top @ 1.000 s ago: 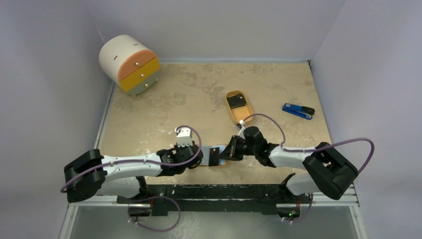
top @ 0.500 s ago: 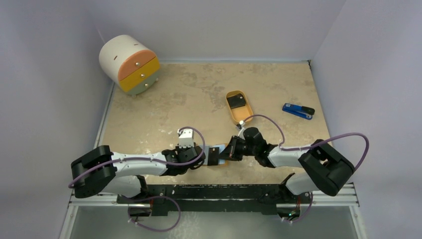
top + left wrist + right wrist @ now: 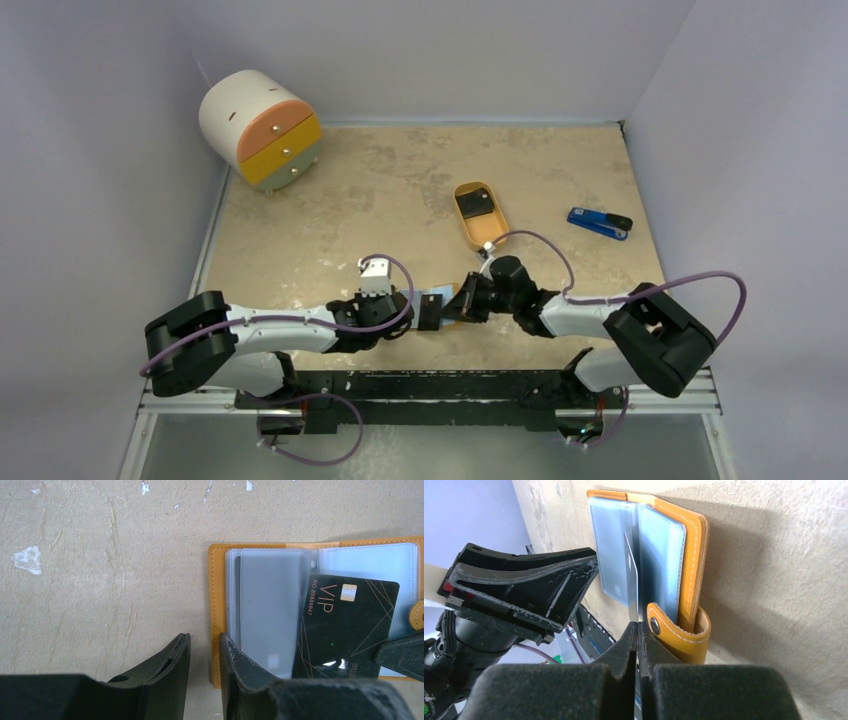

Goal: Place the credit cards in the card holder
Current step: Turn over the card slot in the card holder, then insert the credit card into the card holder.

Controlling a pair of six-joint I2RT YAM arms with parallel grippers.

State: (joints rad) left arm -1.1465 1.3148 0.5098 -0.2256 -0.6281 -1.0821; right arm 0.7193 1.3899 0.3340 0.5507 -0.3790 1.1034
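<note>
The card holder lies open on the table, orange-tan outside, pale blue-grey sleeves inside; it also shows in the top view and the right wrist view. My right gripper is shut on a black credit card marked VIP, held edge-down over the sleeves. My left gripper is narrowly open astride the holder's left edge, one finger on the sleeve, one on the table. A second black card lies in the orange oval tray.
A blue-and-black gadget lies at the right of the table. A round white drawer unit with orange and yellow drawers stands at the back left corner. Both grippers meet near the table's front edge.
The left arm's elbow has shifted to the right and its gripper has stayed at the holder's left edge. The right gripper with the card has barely moved.
</note>
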